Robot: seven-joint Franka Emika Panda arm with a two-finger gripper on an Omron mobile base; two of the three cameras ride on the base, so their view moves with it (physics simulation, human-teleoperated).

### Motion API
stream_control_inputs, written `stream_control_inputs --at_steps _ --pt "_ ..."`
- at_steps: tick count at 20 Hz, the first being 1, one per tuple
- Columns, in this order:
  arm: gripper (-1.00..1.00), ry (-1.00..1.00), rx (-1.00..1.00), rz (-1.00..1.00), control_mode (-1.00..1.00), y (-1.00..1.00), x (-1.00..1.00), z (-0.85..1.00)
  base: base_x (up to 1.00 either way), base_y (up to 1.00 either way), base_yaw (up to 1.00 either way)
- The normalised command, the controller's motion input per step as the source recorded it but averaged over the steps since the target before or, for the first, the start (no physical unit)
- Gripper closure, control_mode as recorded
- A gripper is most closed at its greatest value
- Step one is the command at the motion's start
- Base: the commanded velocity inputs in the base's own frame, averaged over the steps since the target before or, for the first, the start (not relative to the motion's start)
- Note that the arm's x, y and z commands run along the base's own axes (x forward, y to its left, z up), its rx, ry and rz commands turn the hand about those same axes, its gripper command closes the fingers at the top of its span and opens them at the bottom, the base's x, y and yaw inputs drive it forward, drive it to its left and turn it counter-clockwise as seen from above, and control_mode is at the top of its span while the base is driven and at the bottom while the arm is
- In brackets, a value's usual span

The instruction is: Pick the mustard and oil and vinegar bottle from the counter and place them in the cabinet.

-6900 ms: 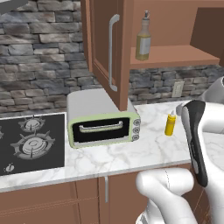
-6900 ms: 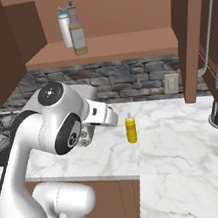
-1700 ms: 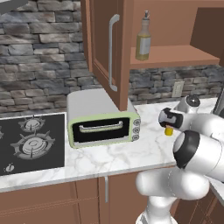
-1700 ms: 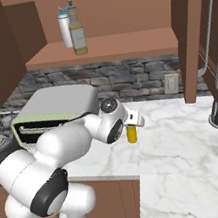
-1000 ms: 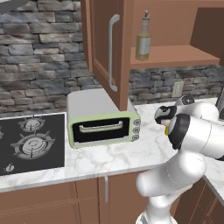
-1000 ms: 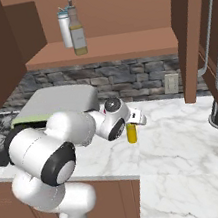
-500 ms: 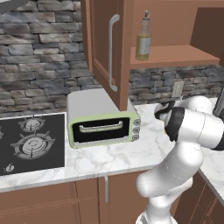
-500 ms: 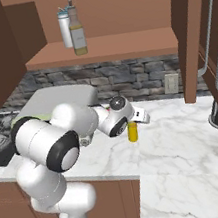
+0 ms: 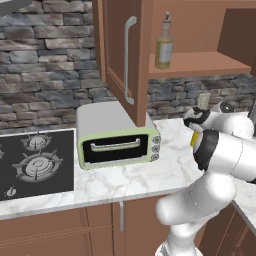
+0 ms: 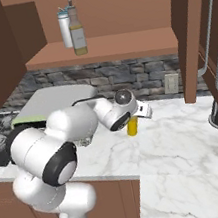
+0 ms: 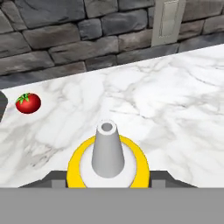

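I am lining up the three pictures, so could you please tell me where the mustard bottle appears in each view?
Left base view: the mustard is a yellow sliver at the right, beside the white arm.
Right base view: centre, just above the counter, under the gripper.
Hand view: bottom centre, seen from above.
Shared landmark: the wall outlet behind it.

text: none is showing legibly | oil and vinegar bottle (image 10: 77, 34): label is appearing as a pale patch, too small to read | mustard (image 11: 107, 164): no lettering is showing | toaster oven (image 9: 119, 146): knobs are carrying no readable marks
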Motion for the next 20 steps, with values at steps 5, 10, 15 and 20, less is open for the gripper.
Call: stream_control_inputs --at_steps 5,10,15,20 --pt "1.00 0.00 0.02 0.00 -1.00 0.00 -0.32 0.99 0.00 0.00 0.00" --pt "1.00 0.00 0.00 0.00 -1.00 -0.04 -0.41 0.90 0.00 0.00 0.00" --pt "1.00 -0.01 0.00 0.00 -1.00 0.00 -0.44 0.75 0.00 0.00 0.00" --pt "1.00 -0.16 0.00 0.00 -1.00 0.00 -0.29 0.44 0.00 0.00 0.00"
